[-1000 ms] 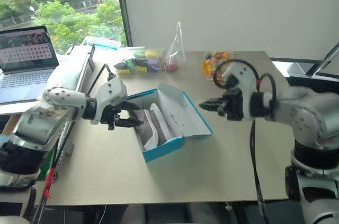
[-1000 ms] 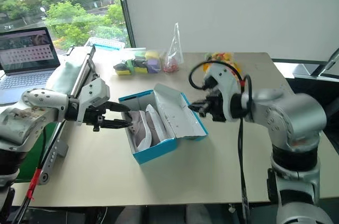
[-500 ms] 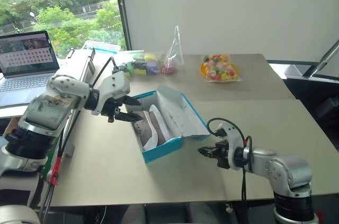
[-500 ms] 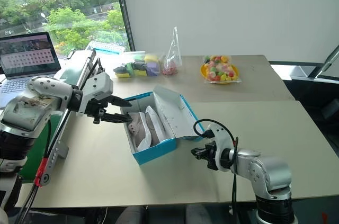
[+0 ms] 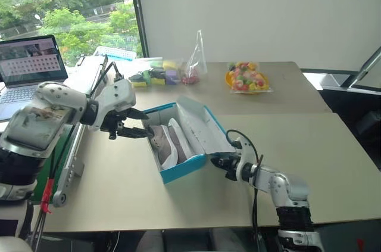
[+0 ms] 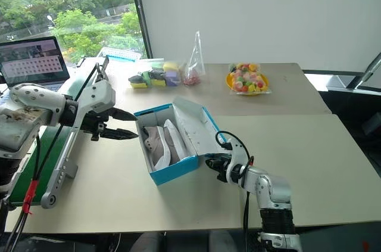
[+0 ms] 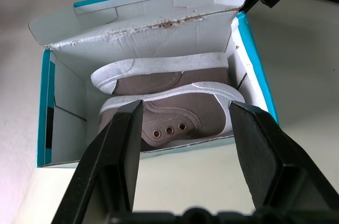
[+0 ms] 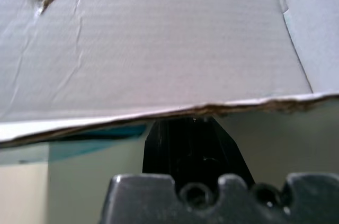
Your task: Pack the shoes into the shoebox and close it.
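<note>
Shoes (image 7: pixel 175 102) lie side by side inside open shoebox (image 5: pixel 184 170).

Left gripper (image 5: pixel 138 128) agape; right gripper (image 5: pixel 215 160) (seemingly low) closed.

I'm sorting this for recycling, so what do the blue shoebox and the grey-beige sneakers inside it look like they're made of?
The blue rectangular shoebox looks like matte cardboard: its white inner lid shows a torn, fuzzy brown edge and creases. The small grey-beige sneakers appear to be woven canvas uppers with metal-looking eyelets and textured white soles, probably rubber, though foam can't be ruled out.
</note>
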